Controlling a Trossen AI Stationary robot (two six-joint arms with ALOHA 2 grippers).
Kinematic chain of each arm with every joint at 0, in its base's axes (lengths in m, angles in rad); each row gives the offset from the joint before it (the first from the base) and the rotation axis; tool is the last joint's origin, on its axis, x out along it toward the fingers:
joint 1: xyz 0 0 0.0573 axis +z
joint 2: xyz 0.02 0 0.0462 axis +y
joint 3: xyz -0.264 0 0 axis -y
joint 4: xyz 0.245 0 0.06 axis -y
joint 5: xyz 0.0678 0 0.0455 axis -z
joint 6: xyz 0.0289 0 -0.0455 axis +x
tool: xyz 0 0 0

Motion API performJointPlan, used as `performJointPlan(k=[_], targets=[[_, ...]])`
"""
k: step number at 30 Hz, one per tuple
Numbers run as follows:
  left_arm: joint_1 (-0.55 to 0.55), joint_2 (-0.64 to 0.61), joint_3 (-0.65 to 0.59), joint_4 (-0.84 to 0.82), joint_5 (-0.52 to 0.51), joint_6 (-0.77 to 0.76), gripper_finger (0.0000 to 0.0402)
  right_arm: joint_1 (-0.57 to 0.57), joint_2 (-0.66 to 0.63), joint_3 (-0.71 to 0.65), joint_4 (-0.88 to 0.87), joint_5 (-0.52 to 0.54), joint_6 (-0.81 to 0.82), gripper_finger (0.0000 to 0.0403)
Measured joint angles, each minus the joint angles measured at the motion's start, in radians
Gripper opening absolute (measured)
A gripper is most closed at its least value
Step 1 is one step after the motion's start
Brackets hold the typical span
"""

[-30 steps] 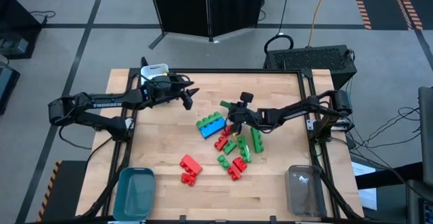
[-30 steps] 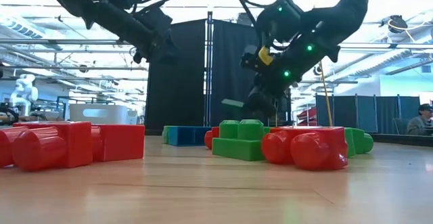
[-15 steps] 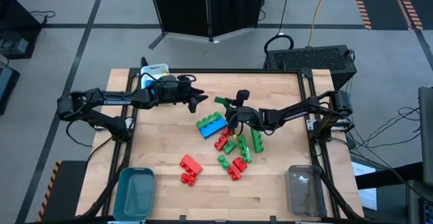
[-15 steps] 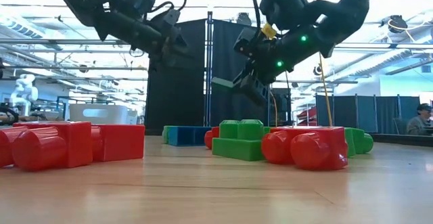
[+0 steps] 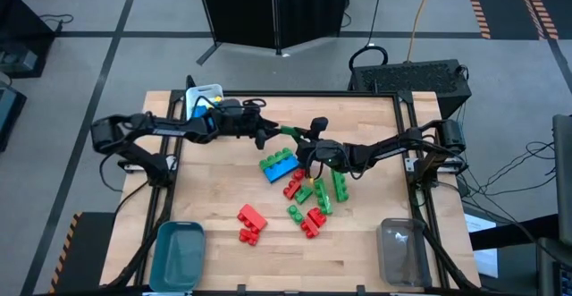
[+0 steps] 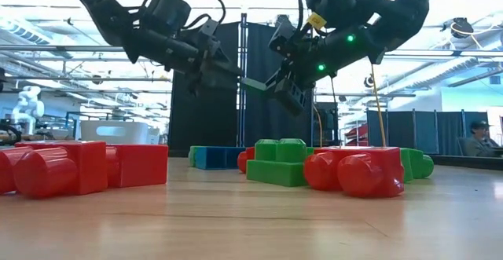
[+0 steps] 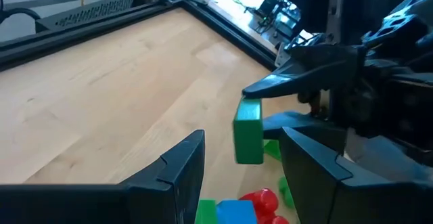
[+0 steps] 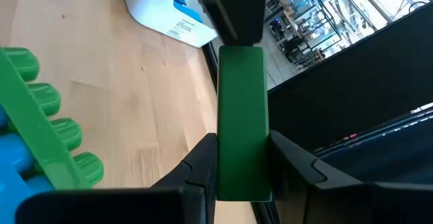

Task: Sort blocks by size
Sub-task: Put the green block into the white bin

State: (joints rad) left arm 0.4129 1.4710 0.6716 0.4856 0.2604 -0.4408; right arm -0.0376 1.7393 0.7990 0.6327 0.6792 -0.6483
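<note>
Above the table, the open left gripper has reached the right gripper's seemingly clamped green block.

Two matte black arms, pretty standard look

Left arm has white lettering on one link, right arm shows small green lights near the wrist plus a yellow tag, and thin black cables loop off both.

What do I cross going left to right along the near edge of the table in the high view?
Teal bin → two red blocks → red block → clear bin.
</note>
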Motion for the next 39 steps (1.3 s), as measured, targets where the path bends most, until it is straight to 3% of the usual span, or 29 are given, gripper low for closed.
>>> performJointPlan(k=[29,33,39], targets=[[-0.001,0.020,0.002,0.069,0.024,-0.025,0.0174,0.000,0.000,0.056,0.001,-0.031,-0.029,0.0085],[-0.003,0.020,0.002,0.074,0.025,-0.025,0.0144,0.000,0.000,0.056,0.002,-0.031,-0.029,0.0085],[-0.003,0.020,0.002,0.078,0.028,-0.024,0.0062,0.000,0.000,0.056,0.000,-0.030,-0.032,0.0085]])
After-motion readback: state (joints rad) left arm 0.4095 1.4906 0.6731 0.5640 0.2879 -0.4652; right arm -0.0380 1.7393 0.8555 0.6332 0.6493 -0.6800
